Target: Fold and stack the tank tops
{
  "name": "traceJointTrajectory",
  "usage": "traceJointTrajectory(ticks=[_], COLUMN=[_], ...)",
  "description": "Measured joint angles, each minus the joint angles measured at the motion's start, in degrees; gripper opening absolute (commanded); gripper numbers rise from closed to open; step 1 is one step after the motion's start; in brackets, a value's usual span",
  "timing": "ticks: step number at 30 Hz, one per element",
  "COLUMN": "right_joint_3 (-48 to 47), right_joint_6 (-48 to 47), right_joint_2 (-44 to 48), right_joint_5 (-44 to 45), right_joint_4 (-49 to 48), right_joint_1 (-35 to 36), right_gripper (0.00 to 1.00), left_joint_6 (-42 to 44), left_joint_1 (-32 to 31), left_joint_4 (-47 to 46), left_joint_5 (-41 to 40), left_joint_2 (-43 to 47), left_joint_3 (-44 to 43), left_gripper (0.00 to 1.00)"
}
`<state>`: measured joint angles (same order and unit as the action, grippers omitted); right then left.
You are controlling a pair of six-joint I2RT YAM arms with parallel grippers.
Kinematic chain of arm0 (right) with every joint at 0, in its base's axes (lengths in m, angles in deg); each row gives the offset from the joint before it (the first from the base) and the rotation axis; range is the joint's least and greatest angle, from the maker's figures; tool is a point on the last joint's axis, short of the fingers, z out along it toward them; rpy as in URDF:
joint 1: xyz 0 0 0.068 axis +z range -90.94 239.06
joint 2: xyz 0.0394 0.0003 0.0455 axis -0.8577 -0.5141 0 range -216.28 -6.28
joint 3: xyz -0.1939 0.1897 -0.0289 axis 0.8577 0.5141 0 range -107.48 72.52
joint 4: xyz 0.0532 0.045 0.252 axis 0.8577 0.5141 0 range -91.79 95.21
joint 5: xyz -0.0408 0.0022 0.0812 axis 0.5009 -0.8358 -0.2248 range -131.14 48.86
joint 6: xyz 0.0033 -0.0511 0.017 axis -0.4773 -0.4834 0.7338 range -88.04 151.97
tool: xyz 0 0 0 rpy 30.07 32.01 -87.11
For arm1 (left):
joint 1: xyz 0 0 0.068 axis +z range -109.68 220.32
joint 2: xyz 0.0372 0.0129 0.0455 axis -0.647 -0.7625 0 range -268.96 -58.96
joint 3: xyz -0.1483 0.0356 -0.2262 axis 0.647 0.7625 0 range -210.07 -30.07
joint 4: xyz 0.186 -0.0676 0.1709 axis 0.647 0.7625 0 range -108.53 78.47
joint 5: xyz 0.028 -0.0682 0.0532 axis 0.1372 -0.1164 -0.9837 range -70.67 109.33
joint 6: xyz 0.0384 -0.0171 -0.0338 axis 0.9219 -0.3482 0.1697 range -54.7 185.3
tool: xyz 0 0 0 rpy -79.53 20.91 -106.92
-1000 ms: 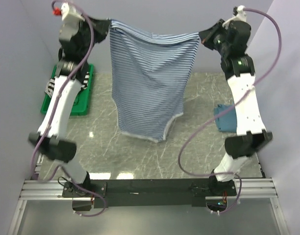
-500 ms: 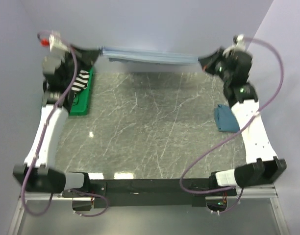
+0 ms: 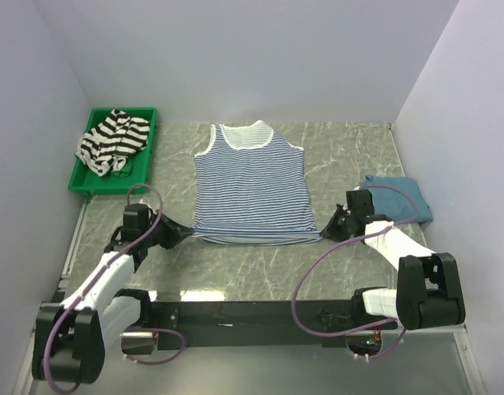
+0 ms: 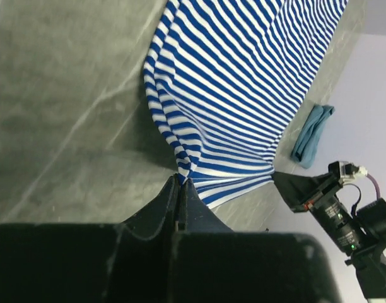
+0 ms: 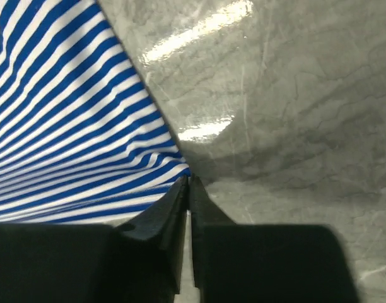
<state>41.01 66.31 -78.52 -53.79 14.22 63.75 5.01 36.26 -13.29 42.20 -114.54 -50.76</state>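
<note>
i am holding the blue-and-white striped tank top by its hem, with both arms reaching low over the tabletop. my left gripper is pinching the hem's left corner. in the left wrist view its fingers are pressing together with only a thin slit between them, and the striped cloth is bunching into small folds right at their tips. my right gripper is pinching the hem's right corner. in the right wrist view the jaws are likewise closed to a sliver, with the edge of the fabric running into the tips.

the top is lying spread flat in the middle of the tabletop. its white-trimmed neckline and straps are pointing toward the far edge. its hem is facing the near edge and stretching in a nearly straight line between my two grippers.

the teal tank top is sitting in a folded bundle by the right edge, just beyond my right wrist and apart from the striped one. the black-and-white striped tank top is lying crumpled in the green tray at the far left corner, part of it reaching the tray's left rim.
</note>
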Motion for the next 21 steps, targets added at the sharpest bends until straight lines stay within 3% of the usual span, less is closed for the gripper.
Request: traceJointTrajectory(ticks=[3, 4, 7, 11, 13, 16, 21], right_joint_3=[0.8, 0.9, 1.0, 1.0, 0.3, -3.8, -18.0], right_joint_6=[0.6, 0.8, 1.4, 1.8, 2.6, 5.5, 11.1], right_joint_2=[0.5, 1.2, 6.2, 14.7, 17.8, 17.1, 1.9], right_joint_5=[0.4, 0.8, 2.2, 4.0, 6.9, 11.7, 18.8], right_joint_4=[0.5, 0.8, 2.8, 5.7, 7.3, 9.1, 7.4], right_joint_1=[-0.4, -0.6, -0.8, 0.2, 4.9, 17.9, 42.7], right_gripper=[0.31, 0.34, 0.43, 0.46, 0.46, 0.46, 0.37], left_joint_6=[-0.5, -0.5, -0.5, 0.3, 1.2, 3.1, 5.7], left_joint_1=[-0.8, -1.0, -2.0, -2.6, -2.7, -2.3, 1.5], left_joint_4=[4.4, 5.3, 9.7, 16.9, 19.5, 21.3, 19.6], left_joint_5=[0.0, 0.0, -0.3, -2.7, -5.3, -9.2, -11.5], left_joint_2=[5.1, 6.8, 11.8, 15.6, 15.9, 11.7, -5.4], left_joint_3=[0.7, 0.7, -0.3, -3.6, -6.1, -12.1, -26.6], left_gripper=[0.28, 0.45, 0.58, 0.62, 0.61, 0.56, 0.51])
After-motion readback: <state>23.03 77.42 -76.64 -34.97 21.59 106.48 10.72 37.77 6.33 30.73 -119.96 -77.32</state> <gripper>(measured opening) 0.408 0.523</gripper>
